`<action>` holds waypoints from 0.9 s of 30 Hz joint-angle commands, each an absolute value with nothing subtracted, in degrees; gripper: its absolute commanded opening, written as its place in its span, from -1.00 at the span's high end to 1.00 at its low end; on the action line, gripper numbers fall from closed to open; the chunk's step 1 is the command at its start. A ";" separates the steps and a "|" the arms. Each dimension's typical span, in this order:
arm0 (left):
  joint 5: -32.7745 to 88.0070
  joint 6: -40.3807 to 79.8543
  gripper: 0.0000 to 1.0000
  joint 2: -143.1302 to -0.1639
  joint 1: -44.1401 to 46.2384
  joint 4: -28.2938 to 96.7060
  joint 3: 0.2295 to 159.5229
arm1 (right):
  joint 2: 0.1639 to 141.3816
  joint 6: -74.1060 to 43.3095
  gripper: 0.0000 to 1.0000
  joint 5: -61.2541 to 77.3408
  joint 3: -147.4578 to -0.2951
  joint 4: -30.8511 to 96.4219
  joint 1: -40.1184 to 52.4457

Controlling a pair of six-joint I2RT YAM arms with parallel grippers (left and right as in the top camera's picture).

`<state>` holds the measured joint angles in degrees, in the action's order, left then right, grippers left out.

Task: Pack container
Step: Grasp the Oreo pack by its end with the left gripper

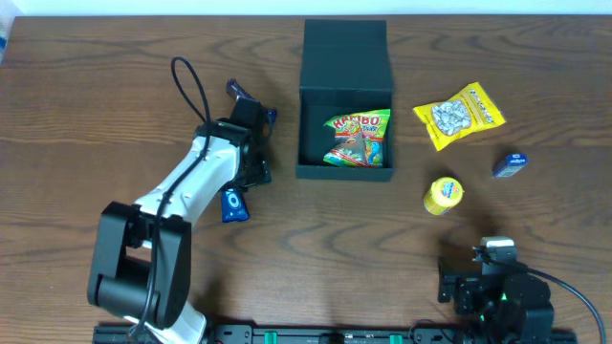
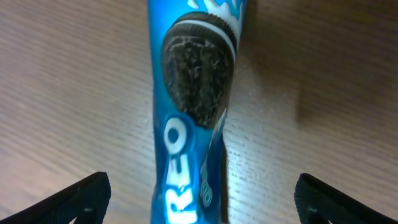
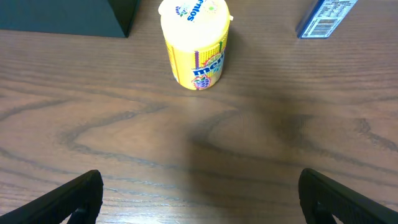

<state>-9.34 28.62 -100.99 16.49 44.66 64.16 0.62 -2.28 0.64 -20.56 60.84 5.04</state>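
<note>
The container [image 1: 344, 170] is a dark teal square box at the back middle, with its flap lid [image 1: 344, 43] open behind it and a Haribo packet [image 1: 359, 139] lying inside. A blue Oreo packet [image 2: 193, 93] lies on the table left of the box, partly under my left arm [image 1: 191, 182]. My left gripper [image 2: 202, 205] is open, one finger on each side of the packet, not touching it. My right gripper [image 3: 199, 199] is open and empty, low over bare wood in front of a yellow Mentos tub [image 3: 196, 43].
A yellow snack packet [image 1: 459, 115] lies right of the box. A small blue box [image 1: 510, 164] and the Mentos tub [image 1: 443, 194] sit nearer the front right. The right arm's base [image 1: 497, 291] is at the front right edge.
</note>
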 commanded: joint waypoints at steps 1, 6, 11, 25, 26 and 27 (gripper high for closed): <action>-9.32 28.25 -0.90 -101.91 15.88 43.31 62.22 | 0.34 -1.63 -0.99 0.69 -20.40 61.30 4.56; -8.23 28.25 -0.91 -101.91 15.35 40.82 59.75 | 0.34 -1.63 -0.99 0.69 -20.40 61.30 4.56; -7.86 28.27 -0.91 -101.91 15.33 40.12 59.24 | 0.34 -1.63 -0.98 0.69 -20.40 61.30 4.56; -7.86 28.32 -0.62 -101.91 15.33 39.31 58.81 | 0.34 -1.63 -0.99 0.69 -20.40 61.30 4.56; -7.84 28.32 -0.57 -101.91 15.33 38.96 58.43 | 0.34 -1.63 -0.98 0.69 -20.40 61.32 4.56; -7.86 28.32 -0.54 -101.91 15.33 38.65 58.04 | 0.34 -1.63 -0.99 0.67 -20.40 61.30 4.56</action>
<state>-7.68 28.51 -101.25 15.75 38.98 59.37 0.62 -2.28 0.64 -20.56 60.86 5.04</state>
